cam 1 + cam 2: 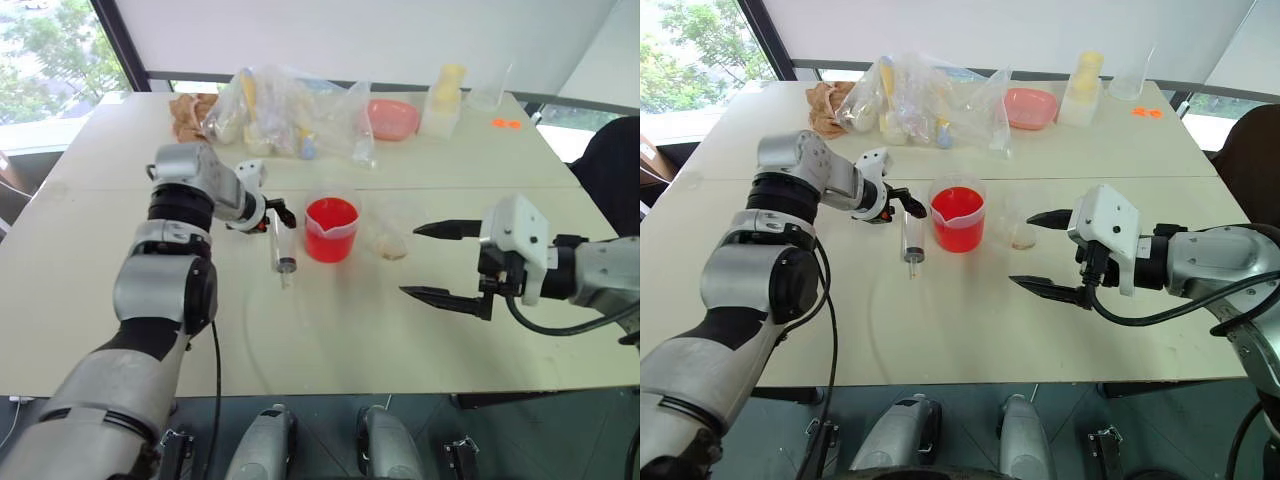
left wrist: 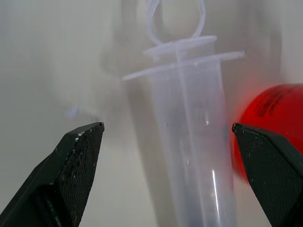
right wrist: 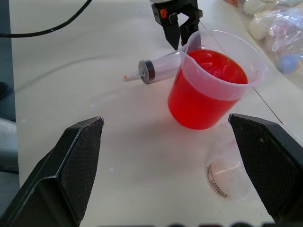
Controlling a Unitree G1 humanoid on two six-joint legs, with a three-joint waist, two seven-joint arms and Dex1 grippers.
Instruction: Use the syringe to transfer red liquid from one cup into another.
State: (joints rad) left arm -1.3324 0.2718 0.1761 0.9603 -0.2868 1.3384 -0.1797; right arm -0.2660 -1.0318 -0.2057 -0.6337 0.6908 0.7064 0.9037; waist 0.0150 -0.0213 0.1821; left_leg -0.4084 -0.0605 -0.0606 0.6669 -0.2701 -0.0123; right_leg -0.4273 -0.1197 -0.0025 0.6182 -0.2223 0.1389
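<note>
Clear plastic, the syringe [image 1: 282, 255] lies flat on the counter [image 1: 350, 340] just left of the red-filled cup [image 1: 331, 229]. The left gripper [image 1: 902, 204] hangs wide open and empty over its flanged end; best to straddle the barrel squarely before closing. The right gripper [image 1: 440, 262] waits right of the cup, open, empty.

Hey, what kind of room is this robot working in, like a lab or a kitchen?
Probably an office or lab room used for testing: a plain pale table by large windows, with a syringe and a beaker of red liquid.
</note>
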